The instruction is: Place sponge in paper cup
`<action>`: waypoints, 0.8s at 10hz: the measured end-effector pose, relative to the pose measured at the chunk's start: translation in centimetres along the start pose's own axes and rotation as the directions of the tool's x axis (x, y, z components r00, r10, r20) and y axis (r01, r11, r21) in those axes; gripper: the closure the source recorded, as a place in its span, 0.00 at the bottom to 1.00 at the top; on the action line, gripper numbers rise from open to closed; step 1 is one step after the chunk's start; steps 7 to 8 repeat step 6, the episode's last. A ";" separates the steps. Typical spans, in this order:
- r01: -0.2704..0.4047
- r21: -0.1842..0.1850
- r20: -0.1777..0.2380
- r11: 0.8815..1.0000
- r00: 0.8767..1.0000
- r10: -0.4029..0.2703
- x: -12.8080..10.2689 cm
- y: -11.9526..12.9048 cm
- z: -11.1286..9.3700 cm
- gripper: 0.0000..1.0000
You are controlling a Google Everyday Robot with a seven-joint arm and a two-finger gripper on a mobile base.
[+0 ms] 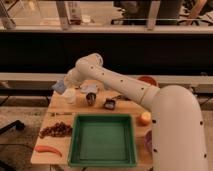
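Observation:
The light-blue sponge (59,86) sits at the tip of my gripper (64,84), which is shut on it at the table's back left corner. The sponge is just up and left of the white paper cup (69,96), which stands upright on the wooden table (60,112). My white arm reaches in from the lower right, across the back of the table.
A small metal cup (90,98) and a dark brown bar (110,104) stand right of the paper cup. A green tray (103,140) fills the table's front middle. Grapes (56,130) and a red chili (48,149) lie front left. An orange (145,118) is at the right.

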 end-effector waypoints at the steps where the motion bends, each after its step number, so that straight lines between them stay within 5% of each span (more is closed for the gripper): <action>1: -0.002 -0.007 0.004 1.000 1.000 0.002 0.1 0.3 0.1 0.92; 8: -0.011 -0.036 0.011 0.999 1.000 0.011 0.9 1.9 0.1 0.86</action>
